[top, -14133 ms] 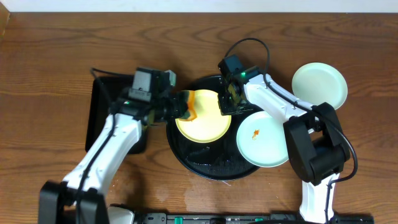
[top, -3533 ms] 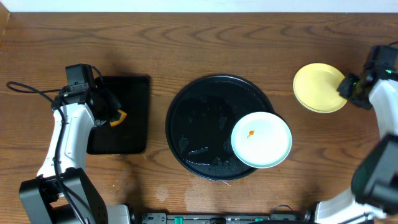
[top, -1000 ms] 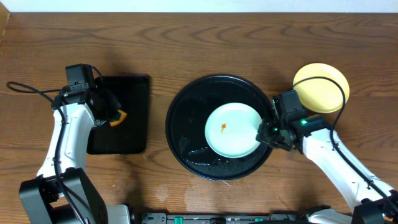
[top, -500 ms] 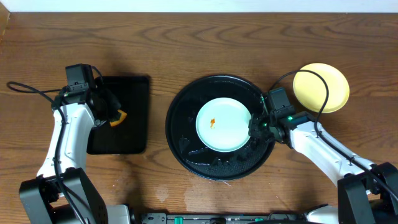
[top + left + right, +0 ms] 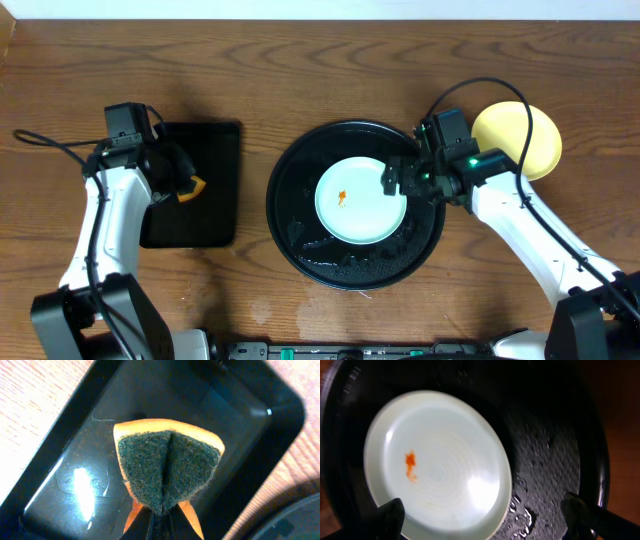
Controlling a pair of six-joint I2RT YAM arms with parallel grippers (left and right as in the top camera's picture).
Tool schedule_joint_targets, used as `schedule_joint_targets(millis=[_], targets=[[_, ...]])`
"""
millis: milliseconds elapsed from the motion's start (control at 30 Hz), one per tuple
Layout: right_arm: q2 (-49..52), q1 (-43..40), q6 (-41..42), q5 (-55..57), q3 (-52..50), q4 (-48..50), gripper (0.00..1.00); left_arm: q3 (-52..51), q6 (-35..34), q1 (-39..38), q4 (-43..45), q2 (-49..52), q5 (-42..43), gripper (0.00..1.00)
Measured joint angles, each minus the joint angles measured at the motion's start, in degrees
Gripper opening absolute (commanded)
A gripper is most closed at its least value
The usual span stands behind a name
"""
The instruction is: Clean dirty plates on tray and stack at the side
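So the dirty plate [image 5: 360,199], orange smear [image 5: 342,197] left of centre, lies flat mid round black tray [image 5: 295,245]. Right gripper [image 5: 398,178] sits at the plate's right rim, jaws spread wide, holding nothing. Left gripper [image 5: 180,185], clamped on the sponge [image 5: 167,472], hangs over the rectangular tray [image 5: 215,215], well apart. From there the plate lies to its right.

Brown wood-grain table [image 5: 300,80], spanning the whole overhead view. Near the middle, carries a large round black tray [image 5: 290,215], glossy, raised at the rim and beaded with water. Toward the left side, well apart from that, bears a smaller rectangular black tray [image 5: 215,200]. At the right, near the round tray, holds a pale yellow plate [image 5: 545,150], partly crossed by a cable [image 5: 520,120].
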Motion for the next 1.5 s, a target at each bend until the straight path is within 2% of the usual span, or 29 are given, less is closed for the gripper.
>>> schedule_joint_targets(millis=[267,600,900,1233,1500], targets=[[0.0,-0.1,-0.4,1.8,0.7,0.5,0.99,0.0,0.1,0.0,0.4,-4.9,0.5,0.07],[0.0,-0.1,-0.5,5.5,0.7,0.2,0.99,-0.1,1.4,0.0,0.7,2.3,0.8,0.07],[0.0,-0.1,-0.5,6.1,0.7,0.3,0.99,-0.4,2.0,0.0,6.0,3.1,0.8,0.07],[0.0,-0.1,-0.5,6.3,0.7,0.3,0.99,-1.1,2.4,0.0,7.2,12.5,0.9,0.07],[0.0,-0.1,-0.5,6.3,0.7,0.3,0.99,-1.1,2.4,0.0,10.4,14.9,0.9,0.08]])
